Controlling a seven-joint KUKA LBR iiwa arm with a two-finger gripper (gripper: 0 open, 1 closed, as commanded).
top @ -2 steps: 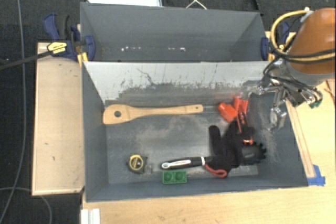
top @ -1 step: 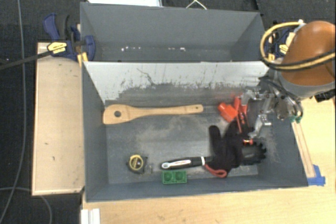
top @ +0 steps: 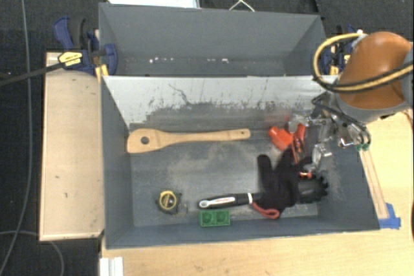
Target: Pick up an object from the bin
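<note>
The end effector (top: 317,153) hung low in the right part of the grey bin (top: 207,35), under the arm's orange cover (top: 372,71); whether it was spread or pressed together could not be told, and nothing was seen pinched in it. Nearest lay a small orange-red piece (top: 281,137), just to its left against the back slope, and a limp black glove-like thing (top: 278,183), just below it on the bin floor; which of the two it was meant for could not be told. Well apart to the left were a wooden spoon (top: 187,137), a green block (top: 215,219) and a small round yellow-and-black thing (top: 168,200); a black-handled tool ran up to and under the black glove-like thing. The step in hand looked like the descent onto a target; to do it well, the end effector likely needed to be centred over one thing alone, clear of the right wall; the soft black one would probably bunch, so a deep bite on its thickest fold seemed the safer choice.
</note>
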